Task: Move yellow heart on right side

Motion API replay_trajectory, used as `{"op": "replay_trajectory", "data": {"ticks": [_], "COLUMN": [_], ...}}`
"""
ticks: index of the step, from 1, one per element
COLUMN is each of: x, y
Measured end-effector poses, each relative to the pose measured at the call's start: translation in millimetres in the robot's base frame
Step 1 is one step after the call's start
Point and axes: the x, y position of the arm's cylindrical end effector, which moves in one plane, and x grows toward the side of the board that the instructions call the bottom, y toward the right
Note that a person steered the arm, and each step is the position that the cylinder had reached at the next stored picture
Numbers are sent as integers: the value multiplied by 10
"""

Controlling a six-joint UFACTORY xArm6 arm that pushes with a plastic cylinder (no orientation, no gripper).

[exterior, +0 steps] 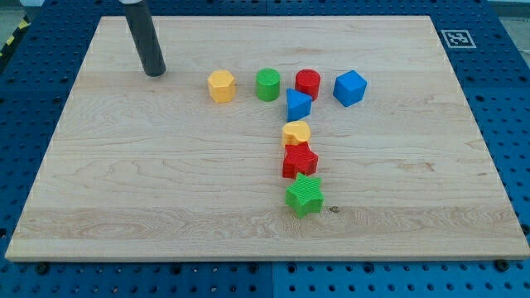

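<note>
At centre frame, the yellow heart (pixel 296 132) sits on the wooden board (pixel 166 190); my tip (pixel 154 73) stands well apart at upper left.
Heart touches the red star (pixel 299 161) below it and lies just under the blue triangle (pixel 298 105); green star (pixel 304 195) lowest. Row above: yellow hexagon (pixel 221 85), green cylinder (pixel 267 84), red cylinder (pixel 307 84), blue cube (pixel 349 88). No pincer fitted, only a rod. Bare board lies right of the heart; blue pegboard (pixel 497 83) surrounds.
</note>
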Motion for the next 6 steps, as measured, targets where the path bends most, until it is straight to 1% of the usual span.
{"op": "replay_trajectory", "data": {"ticks": [1,2,3,4,5,6], "x": [0,314,576,575,575,775], "y": [0,54,592,946,951,1238]}}
